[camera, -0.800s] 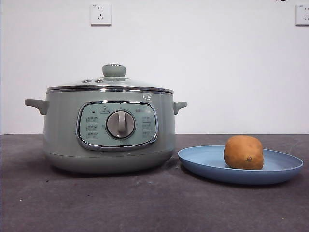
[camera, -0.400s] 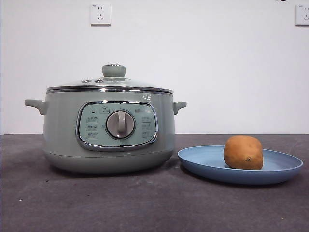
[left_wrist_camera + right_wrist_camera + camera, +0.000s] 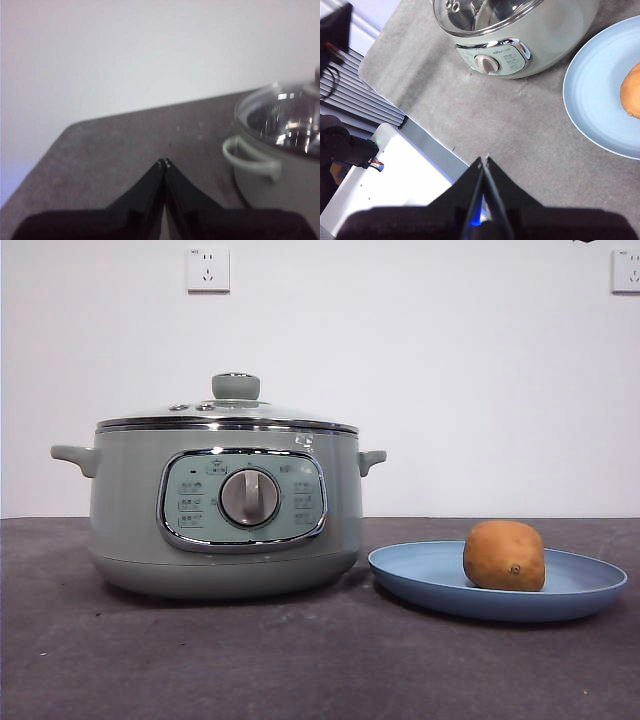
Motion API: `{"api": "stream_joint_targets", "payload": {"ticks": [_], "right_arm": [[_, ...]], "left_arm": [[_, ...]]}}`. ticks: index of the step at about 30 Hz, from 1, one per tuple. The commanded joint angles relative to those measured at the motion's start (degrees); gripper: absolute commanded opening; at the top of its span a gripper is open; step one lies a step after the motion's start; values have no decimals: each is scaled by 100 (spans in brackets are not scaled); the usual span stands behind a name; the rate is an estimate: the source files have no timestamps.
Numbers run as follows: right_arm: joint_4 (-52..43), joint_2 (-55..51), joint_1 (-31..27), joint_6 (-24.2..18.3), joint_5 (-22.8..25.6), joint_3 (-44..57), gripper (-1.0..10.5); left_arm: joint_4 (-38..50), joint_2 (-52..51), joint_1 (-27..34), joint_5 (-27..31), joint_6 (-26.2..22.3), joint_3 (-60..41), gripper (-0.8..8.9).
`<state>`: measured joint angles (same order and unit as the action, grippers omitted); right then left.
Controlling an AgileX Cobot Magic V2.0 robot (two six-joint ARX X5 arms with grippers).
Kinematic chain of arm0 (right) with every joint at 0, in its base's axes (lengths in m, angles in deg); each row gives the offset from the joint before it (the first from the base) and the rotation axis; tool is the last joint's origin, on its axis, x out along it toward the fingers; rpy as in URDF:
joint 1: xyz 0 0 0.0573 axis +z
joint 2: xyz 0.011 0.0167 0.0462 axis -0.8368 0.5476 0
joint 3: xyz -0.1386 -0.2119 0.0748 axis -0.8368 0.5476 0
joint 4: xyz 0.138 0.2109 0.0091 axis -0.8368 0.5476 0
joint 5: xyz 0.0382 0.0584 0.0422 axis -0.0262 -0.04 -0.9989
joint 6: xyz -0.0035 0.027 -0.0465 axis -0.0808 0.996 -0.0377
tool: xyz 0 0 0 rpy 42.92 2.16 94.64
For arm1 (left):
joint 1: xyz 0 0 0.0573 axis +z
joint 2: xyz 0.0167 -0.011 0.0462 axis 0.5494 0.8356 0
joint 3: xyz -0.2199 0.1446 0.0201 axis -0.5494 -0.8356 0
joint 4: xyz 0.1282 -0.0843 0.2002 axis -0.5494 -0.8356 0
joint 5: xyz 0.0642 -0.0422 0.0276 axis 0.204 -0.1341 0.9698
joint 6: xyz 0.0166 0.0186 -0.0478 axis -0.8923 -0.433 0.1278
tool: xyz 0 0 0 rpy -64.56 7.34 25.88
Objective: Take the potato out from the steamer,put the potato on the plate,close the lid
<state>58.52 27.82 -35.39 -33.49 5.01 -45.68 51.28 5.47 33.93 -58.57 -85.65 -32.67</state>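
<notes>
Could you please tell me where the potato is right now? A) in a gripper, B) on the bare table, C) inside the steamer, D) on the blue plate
D: the potato rests on the plate beside the steamer, whose lid is on.

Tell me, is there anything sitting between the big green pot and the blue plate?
No. In the front view, only bare dark table shows between the steamer and the plate. The potato sits on the plate itself.
</notes>
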Motion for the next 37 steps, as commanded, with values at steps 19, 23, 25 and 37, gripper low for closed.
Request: {"api": "stream_joint_targets", "payload": {"ticks": [19,23,25,37], "right_arm": [[-20,-4,9,11,15,33,1],[-20,-4,9,11,15,33,1],[-20,-4,9,11,17,33,1],[-17,-4,9,11,17,33,1]], "left_arm": [[-468,-977,26,13,0,-1025,-3],[-820,-977,26,-13,2,-1025,-3],[-935,-977,26,-26,11,-1025,-3],[-918,-977,22,-2,61,-1025,-3]]}}
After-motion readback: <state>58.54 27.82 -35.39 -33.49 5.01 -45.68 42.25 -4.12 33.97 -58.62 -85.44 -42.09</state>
